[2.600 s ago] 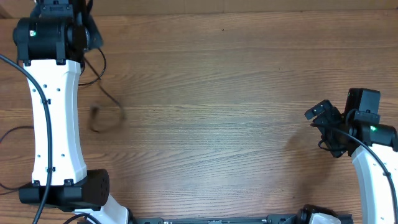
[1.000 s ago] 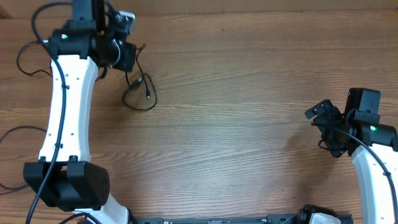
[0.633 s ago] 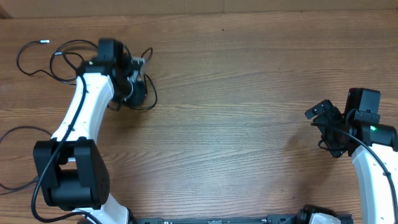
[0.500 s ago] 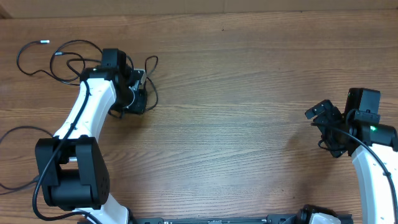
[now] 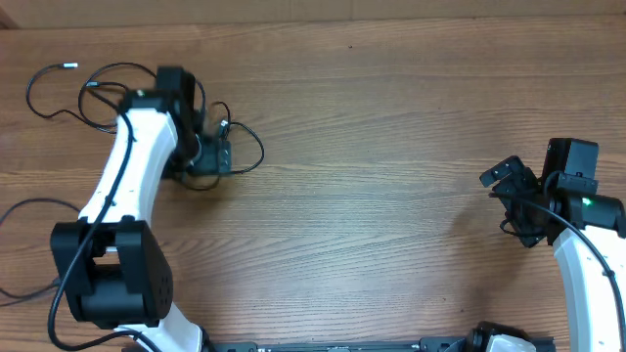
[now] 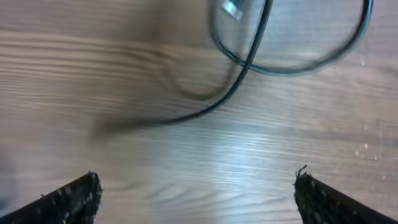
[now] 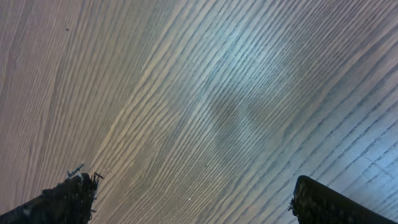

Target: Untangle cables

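One cable (image 5: 260,149) lies in a loose loop on the counter (image 5: 391,117) at the far left, just right of my left hand (image 5: 210,156). The other cables (image 5: 29,95) sprawl in open curves farther left, one ending in a small silver plug (image 5: 68,66). My left hand has its fingers spread wide with nothing between them, and the loop lies ahead of the fingertips. My right hand (image 5: 506,178) sits well apart at the right, also wide open over plain wood.
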